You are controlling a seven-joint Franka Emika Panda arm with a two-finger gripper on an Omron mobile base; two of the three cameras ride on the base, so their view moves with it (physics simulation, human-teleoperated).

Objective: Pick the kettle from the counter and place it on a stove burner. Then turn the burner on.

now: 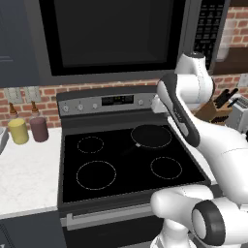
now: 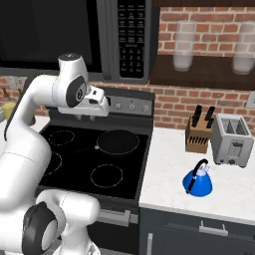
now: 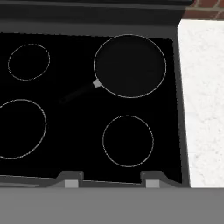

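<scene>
Right base view: kettle (image 2: 197, 182), blue, cone-shaped, pale knobbed lid, thin arched handle, stands upright on the counter (image 2: 169, 169) right of the stove, near the front edge, apart from the toaster (image 2: 232, 140) and knife block (image 2: 198, 132) behind it. Handling, as judged: rigid shell, probably light if empty, smooth sloping sides likely to slip between flat pads; the arched handle at the top looks the surest hold, taken across its thin bar from above, keeping the body hanging level. Gripper (image 3: 109, 183): hovers high over the cooktop (image 1: 121, 164), well apart from the kettle, holding nothing; the two tips stand wide apart in the hand view. Burner (image 1: 96, 175): largest outlined circle, front left of the glass, bare. Pan (image 2: 118, 142): dark, round, on the rear right ring. Yellow jar (image 1: 18, 131) and maroon jar (image 1: 38, 128): left counter, against the brick wall. Task status, as judged: not begun; approach to kettle is the next step.
</scene>
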